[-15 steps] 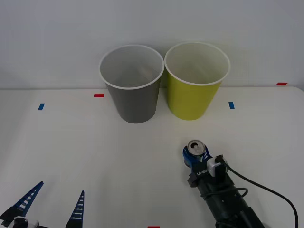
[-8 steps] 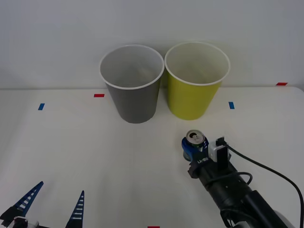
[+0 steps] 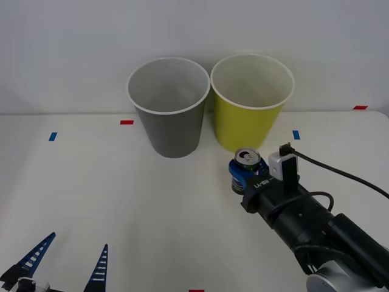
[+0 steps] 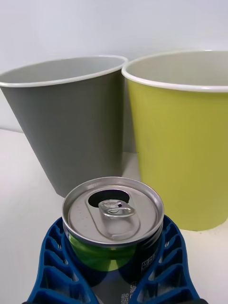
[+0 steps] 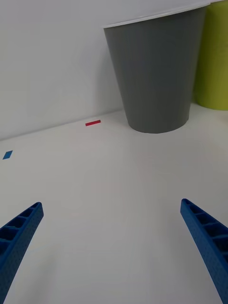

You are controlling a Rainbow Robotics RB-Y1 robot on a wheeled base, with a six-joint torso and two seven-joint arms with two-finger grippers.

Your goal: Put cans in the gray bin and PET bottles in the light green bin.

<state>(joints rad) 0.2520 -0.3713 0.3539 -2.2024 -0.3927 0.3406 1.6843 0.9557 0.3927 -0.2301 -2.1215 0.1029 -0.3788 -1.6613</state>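
Observation:
A small dark can (image 3: 246, 162) with a silver pull-tab top (image 4: 114, 211) is held upright above the table by my right gripper (image 3: 246, 176), whose blue fingers (image 4: 57, 263) are shut around it. It hangs just in front of the light green bin (image 3: 251, 103). The gray bin (image 3: 169, 106) stands to that bin's left. Both bins fill the background of the right wrist view, gray bin (image 4: 71, 123) and light green bin (image 4: 183, 137). My left gripper (image 3: 61, 264) stays open near the table's front left edge, with the gray bin (image 5: 159, 71) ahead of it. No PET bottles are in view.
Small red (image 3: 126, 122) and blue (image 3: 53, 136) tape marks dot the white table (image 3: 109, 194). Another blue mark (image 3: 296, 134) lies right of the light green bin. A black cable (image 3: 340, 173) trails from my right wrist. A pale wall rises behind the bins.
My right gripper has lifted the can and carried it forward toward the bins. The left arm has not moved.

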